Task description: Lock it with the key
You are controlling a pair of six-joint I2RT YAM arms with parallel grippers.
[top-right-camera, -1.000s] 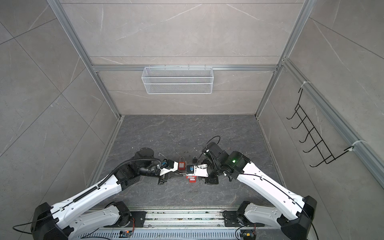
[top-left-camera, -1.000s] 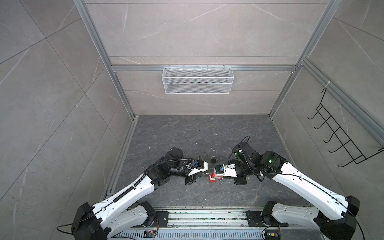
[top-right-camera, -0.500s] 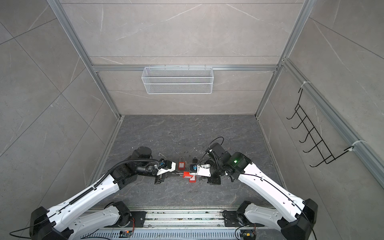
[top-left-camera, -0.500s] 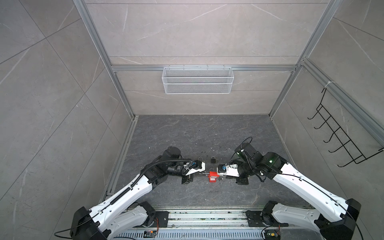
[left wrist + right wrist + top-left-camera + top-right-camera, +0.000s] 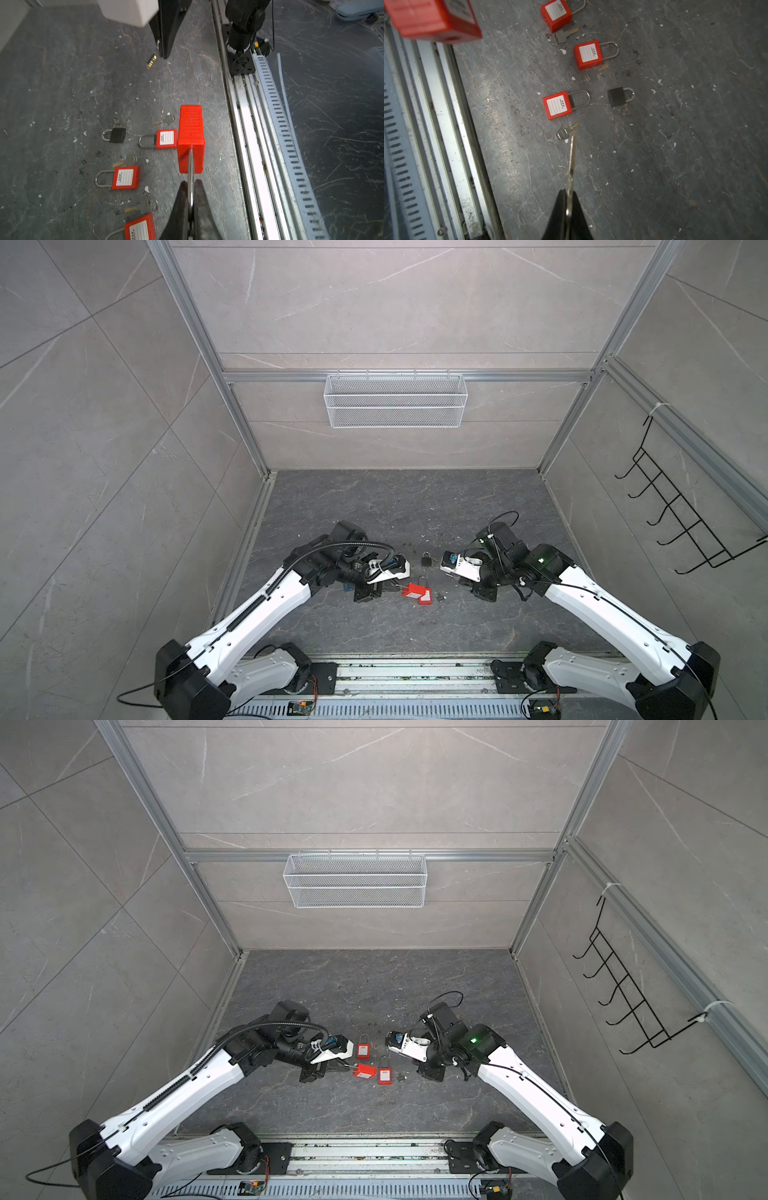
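Right gripper [image 5: 569,194] has backed off with the key [image 5: 571,160] pinched tight. It is now well apart from the red padlock [image 5: 190,133], which my left gripper [image 5: 190,188] clamps aloft by the shackle [image 5: 190,166]. I judge the key work is done and the padlock can be set down.

A white mesh basket [image 5: 395,406] is hanging on the back wall [image 5: 395,323], a black hook rack [image 5: 681,499] is hanging at my right, and a slotted duct [image 5: 285,135] is lying beside the rail [image 5: 247,124].

1. Gripped padlock [image 5: 190,135]: bright red body, silver shackle.
2. Gripped key [image 5: 151,61]: brass blade.
3. Labelled padlocks [image 5: 125,177]: red, white labels.
4. Small padlock [image 5: 117,135]: black, silver shackle.
5. Floor [image 5: 62,72]: dark grey stone veining, white flecks.
6. Wall basket [image 5: 395,410]: white mesh.
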